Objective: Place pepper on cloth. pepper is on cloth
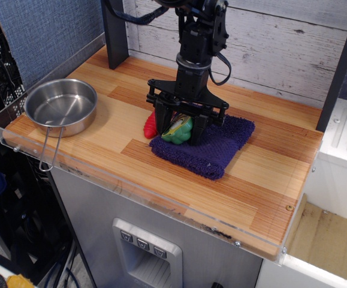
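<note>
The green toy pepper [179, 129] with its yellow rim sits between my black gripper's [180, 132] fingers, right at the near-left part of the dark navy cloth [212, 149]. The gripper is shut on the pepper and holds it low, at or just touching the cloth surface; I cannot tell whether it rests on it. The arm comes down from the back wall above the cloth.
A red-handled fork [151, 125] lies just left of the cloth, mostly hidden behind the gripper. A steel pan [60, 106] with a wire handle stands at the table's left. A dark post [115, 33] rises at the back left. A clear rim edges the table front.
</note>
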`<state>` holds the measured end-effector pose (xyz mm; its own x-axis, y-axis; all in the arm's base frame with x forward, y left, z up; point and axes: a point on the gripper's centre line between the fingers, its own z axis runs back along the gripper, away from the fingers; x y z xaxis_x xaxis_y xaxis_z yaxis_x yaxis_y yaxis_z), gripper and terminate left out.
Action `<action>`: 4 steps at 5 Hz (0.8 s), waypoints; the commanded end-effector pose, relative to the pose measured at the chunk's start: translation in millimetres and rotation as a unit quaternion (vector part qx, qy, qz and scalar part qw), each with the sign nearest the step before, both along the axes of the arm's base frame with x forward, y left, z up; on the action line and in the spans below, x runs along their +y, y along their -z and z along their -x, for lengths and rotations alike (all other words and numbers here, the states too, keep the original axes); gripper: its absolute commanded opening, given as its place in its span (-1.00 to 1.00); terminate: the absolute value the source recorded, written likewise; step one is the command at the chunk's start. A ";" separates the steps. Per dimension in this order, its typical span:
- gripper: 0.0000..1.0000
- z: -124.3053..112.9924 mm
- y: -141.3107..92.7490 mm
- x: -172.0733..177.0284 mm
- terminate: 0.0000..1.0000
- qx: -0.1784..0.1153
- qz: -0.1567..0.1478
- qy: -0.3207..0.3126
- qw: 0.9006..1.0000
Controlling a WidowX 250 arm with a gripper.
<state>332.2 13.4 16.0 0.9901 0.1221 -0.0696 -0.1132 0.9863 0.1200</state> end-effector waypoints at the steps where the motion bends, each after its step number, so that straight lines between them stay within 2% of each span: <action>1: 1.00 4.4 -18.3 -5.0 -1.00 -0.026 0.003 0.017 1.000; 2: 1.00 6.8 -31.0 -1.0 -1.00 -0.041 0.007 0.014 0.999; 4: 1.00 20.4 -82.5 23.4 -1.00 -0.106 0.019 -0.012 0.994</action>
